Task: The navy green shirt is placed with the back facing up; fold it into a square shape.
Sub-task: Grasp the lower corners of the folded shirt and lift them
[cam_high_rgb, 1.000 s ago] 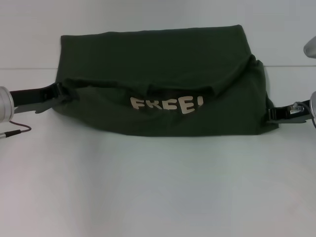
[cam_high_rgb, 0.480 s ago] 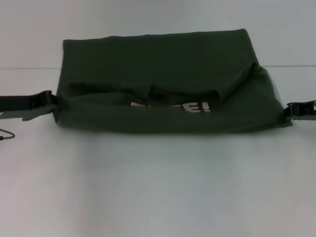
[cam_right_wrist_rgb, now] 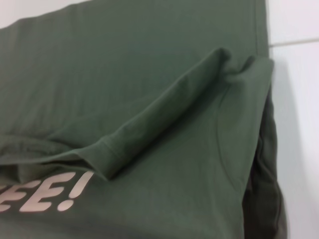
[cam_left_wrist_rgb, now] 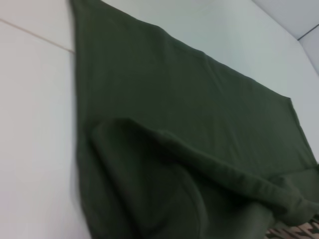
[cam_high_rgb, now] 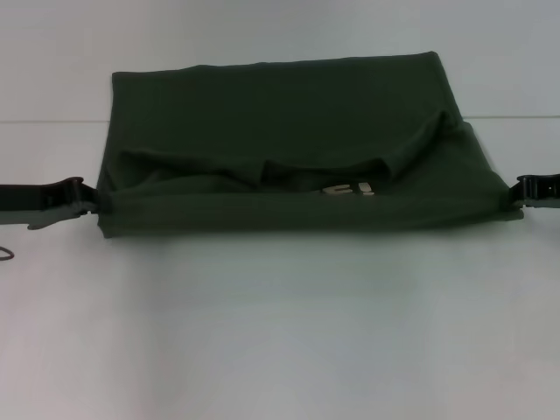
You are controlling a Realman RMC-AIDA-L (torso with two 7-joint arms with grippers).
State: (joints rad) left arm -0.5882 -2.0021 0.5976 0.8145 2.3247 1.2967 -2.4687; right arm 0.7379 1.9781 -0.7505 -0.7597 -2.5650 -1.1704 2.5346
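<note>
The navy green shirt [cam_high_rgb: 289, 105] lies across the far half of the white table [cam_high_rgb: 280, 332], folded into a wide band with a sagging fold along its near side. A sliver of pale lettering [cam_high_rgb: 350, 187] shows under that fold. My left gripper [cam_high_rgb: 87, 201] pinches the band's near left corner, and my right gripper [cam_high_rgb: 516, 194] pinches its near right corner. The left wrist view shows navy green fabric [cam_left_wrist_rgb: 189, 124] with a rolled fold. In the right wrist view the shirt [cam_right_wrist_rgb: 124, 74] has a hemmed flap over the lettering [cam_right_wrist_rgb: 45, 191].
Bare white table surface stretches from the shirt's near edge to the front. A thin seam line [cam_high_rgb: 52, 121] crosses the table behind both arms. A bit of dark cable [cam_high_rgb: 4, 254] shows at the left edge.
Both grippers have moved outward with the shirt's corners. The near edge has been stretched flatter and wider, and the fold now hides most of the lettering.
</note>
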